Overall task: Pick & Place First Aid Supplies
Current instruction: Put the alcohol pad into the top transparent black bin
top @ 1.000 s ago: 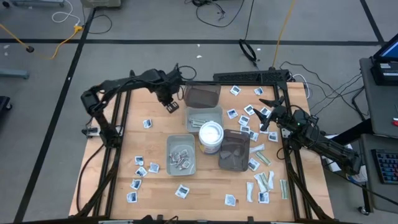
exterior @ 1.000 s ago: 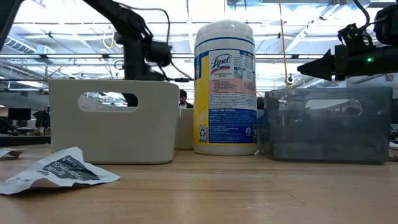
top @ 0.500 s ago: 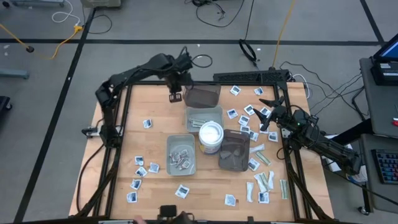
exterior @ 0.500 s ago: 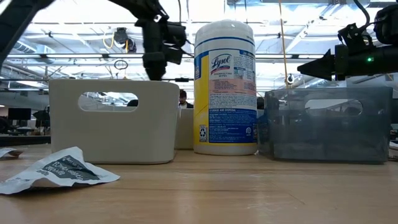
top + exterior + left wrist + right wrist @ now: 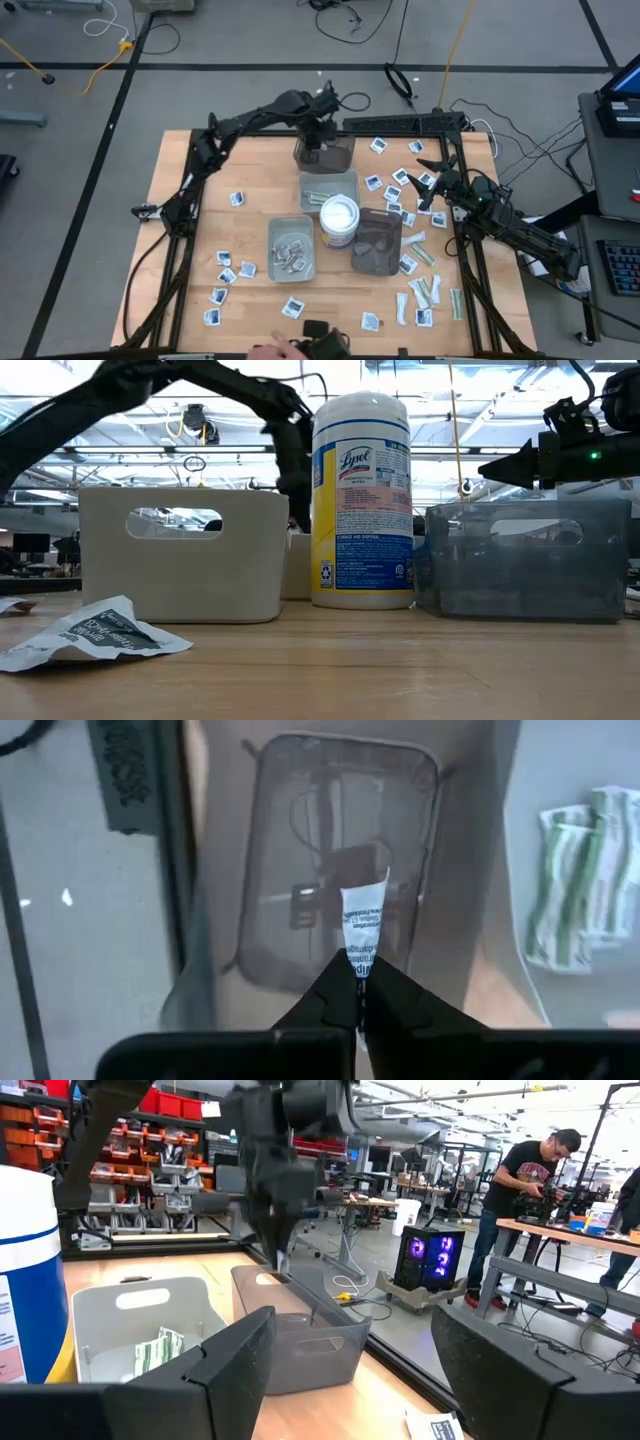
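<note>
My left gripper (image 5: pixel 357 982) pinches one end of a narrow white packet (image 5: pixel 364 928), fingers pressed together on it. The packet's long axis runs straight out from my fingertips, its free end pointing down into the dark tray (image 5: pixel 324 152) at the table's far edge. It is a thin, flat strip with small dark print and a slanted end, hanging above the tray's smoky translucent floor, not touching it. The tray is a rounded rectangle with smooth plastic walls. Beside it the grey tray (image 5: pixel 560 850) holds pale green-white strips (image 5: pixel 585 870), lying flat. My right gripper (image 5: pixel 432 182) waits spread wide over the scattered square packets (image 5: pixel 399 178) on the wooden table (image 5: pixel 200 250)
</note>
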You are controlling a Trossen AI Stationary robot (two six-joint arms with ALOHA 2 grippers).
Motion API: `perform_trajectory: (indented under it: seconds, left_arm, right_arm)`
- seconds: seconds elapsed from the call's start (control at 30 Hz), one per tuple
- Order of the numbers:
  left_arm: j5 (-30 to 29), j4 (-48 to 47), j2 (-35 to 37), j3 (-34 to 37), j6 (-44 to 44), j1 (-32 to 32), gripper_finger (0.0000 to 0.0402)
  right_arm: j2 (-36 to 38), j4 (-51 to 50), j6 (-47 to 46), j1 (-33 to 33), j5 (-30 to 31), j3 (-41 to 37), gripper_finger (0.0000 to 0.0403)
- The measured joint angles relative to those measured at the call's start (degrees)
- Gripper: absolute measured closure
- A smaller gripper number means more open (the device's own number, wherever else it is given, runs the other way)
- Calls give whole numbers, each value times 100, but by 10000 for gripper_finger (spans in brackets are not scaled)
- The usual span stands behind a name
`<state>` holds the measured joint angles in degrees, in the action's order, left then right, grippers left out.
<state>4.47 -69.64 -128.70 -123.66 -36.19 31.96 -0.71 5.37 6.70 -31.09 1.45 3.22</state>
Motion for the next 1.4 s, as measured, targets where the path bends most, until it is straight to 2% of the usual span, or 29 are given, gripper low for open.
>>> perform_trajectory:
  seconds: [0.17,0.5,0.63,0.97,1.17,1.4]
  left_arm:
    - [3,369,-371,2,67,-106,397]
    - [-129,600,-474,4,591,-102,364]
    - [-136,627,-474,4,685,-111,324]
    - [-216,611,-425,0,1071,-113,186]
    - [-482,261,-235,-237,2428,7,145]
    - [-509,-316,148,-256,4547,129,134]
  right_arm:
    - [-2,0,0,1,0,-2,140]
    - [-2,2,1,0,0,0,140]
    - [0,2,1,1,0,0,140]
    - [0,1,0,1,0,-2,140]
    - [-2,2,0,0,0,0,140]
    - [-2,4,0,2,0,-2,140]
